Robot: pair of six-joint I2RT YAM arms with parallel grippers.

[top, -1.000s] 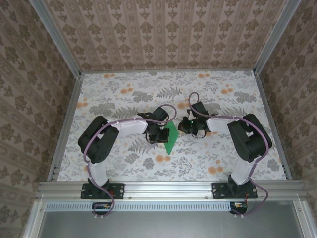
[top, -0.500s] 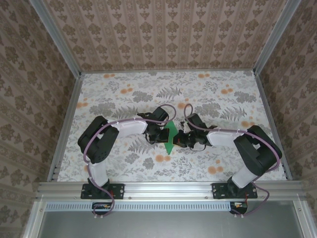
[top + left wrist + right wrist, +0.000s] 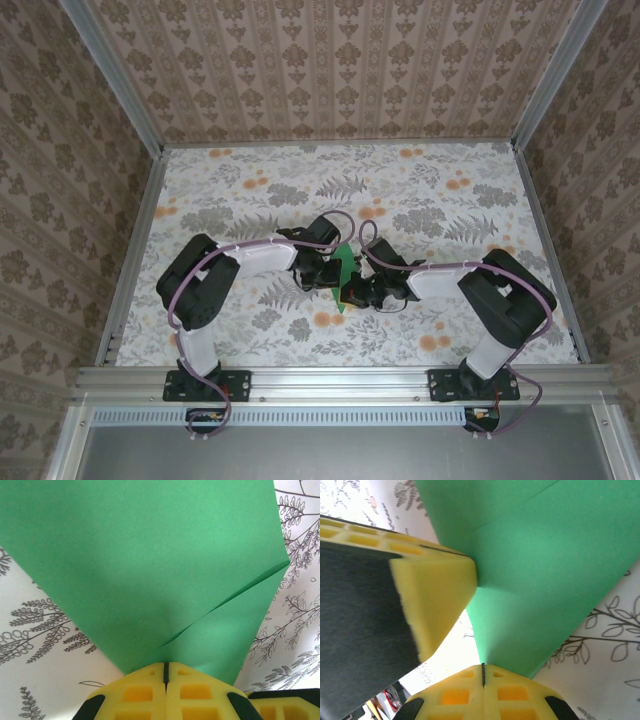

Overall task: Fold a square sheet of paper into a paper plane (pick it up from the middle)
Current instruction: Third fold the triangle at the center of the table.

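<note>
Over the floral cloth [image 3: 430, 190], left fingers [image 3: 150, 677] and right fingers [image 3: 465, 681] pinch the green paper [image 3: 150, 565], close together.

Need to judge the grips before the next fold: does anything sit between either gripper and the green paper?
Nothing visible does. The left gripper is shut straight on the green paper, which fans out from between its yellow pads. The right gripper is shut on another part of it the same way.

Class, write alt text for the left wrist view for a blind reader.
Green paper, creased, fans out from the shut left tool, whose yellow tips pinch its narrow end. Floral cloth lies behind.
</note>
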